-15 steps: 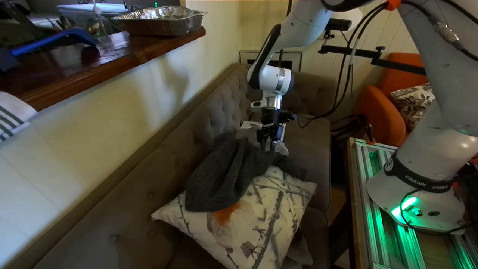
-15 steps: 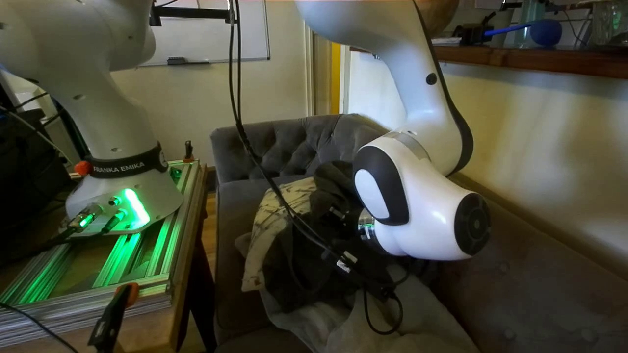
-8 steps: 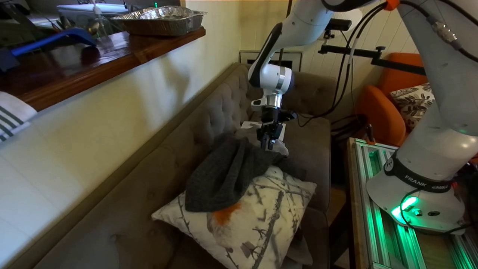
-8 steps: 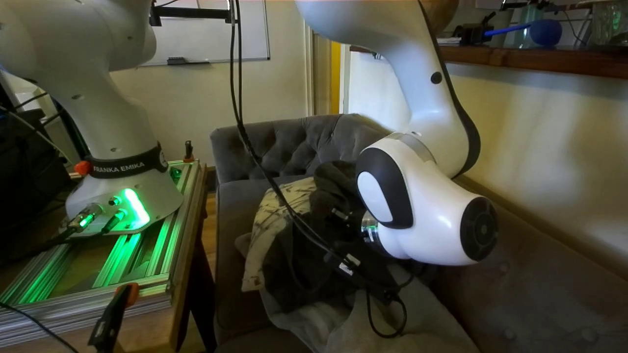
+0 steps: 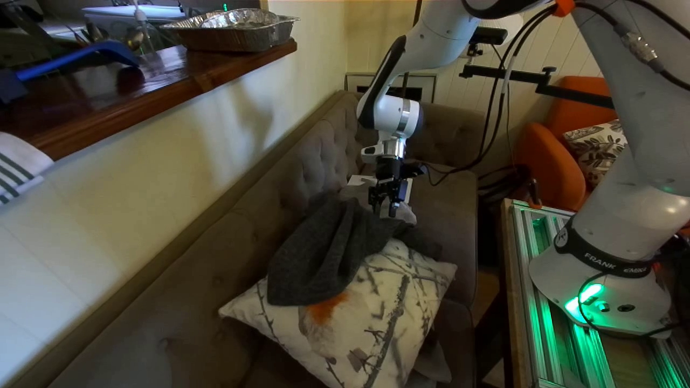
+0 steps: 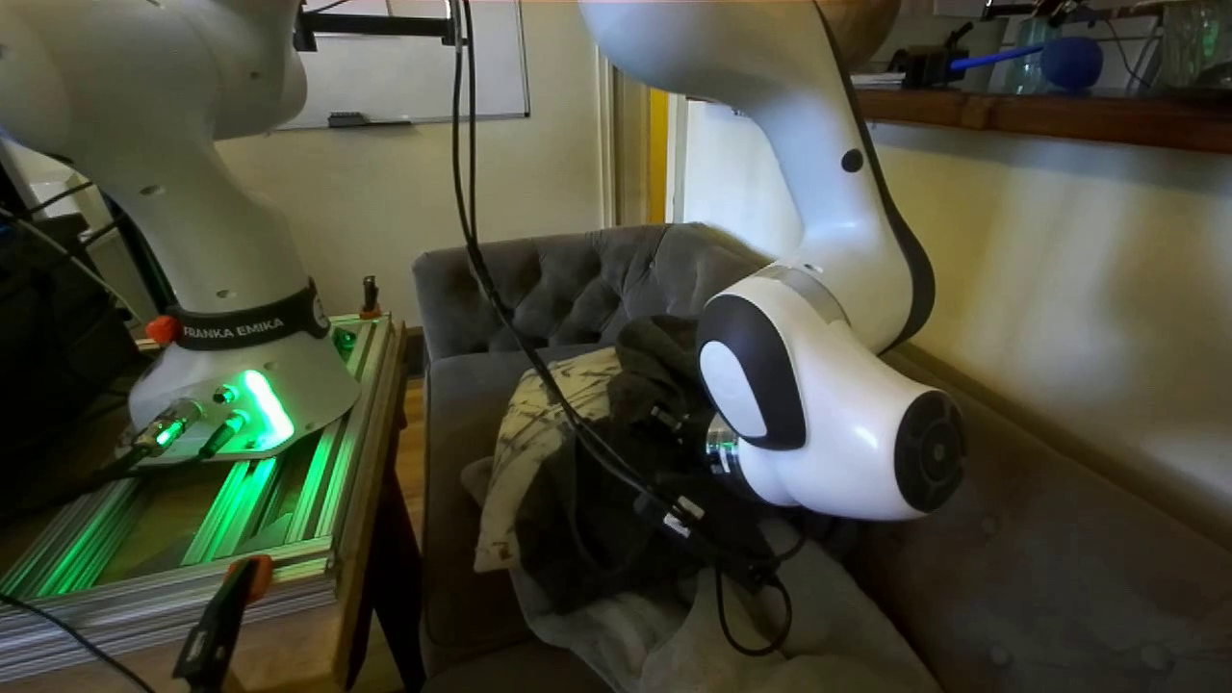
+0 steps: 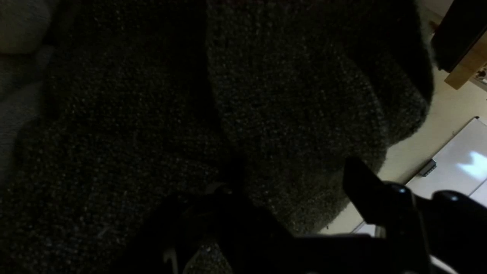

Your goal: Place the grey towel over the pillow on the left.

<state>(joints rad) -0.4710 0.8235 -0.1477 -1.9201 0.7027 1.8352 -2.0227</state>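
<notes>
Grey towel [image 5: 318, 264] lies in loose folds over part of the patterned pillow [image 5: 383, 318], its upper end close against the tufted backrest [image 5: 312, 145]. Beside it the pillow's face shows white, with dark branches and an orange patch at the towel's hem. My claw [image 5: 385, 212] points down at the towel's far edge, its fingers [image 7: 359, 180] standing wide apart; whether the tips touch the weave I cannot tell. In my wrist view the towel fills most of what I see, coarse and dark, and my fingers are black shapes along the bottom.

All of this lies on a grey-brown sofa [image 5: 450, 215], dull in the low light. In an exterior view some pale fabric [image 6: 818, 606] lies rumpled on the seat, just beside the dark folds. A cream wall [image 5: 215, 140] runs behind the backrest, and on it a polished wooden counter [image 5: 215, 70] carries a foil tray [image 5: 232, 40]; a striped cloth [image 5: 19, 167] shows at the counter's edge. Facing the sofa, my base [image 5: 620, 291] glows green, mounted on metal rails [image 5: 531, 302] upon a wooden table [image 6: 308, 626], with a clamp [image 6: 214, 626] at its edge. Farther off, an orange armchair [image 5: 544, 159] holds a leaf-print cushion [image 5: 595, 148]. In an exterior view a whiteboard [image 6: 414, 72] hangs past the sofa's end, a small dark block [image 6: 346, 119] on its ledge; my wrist view catches the board too, tipped aslant at the right.
</notes>
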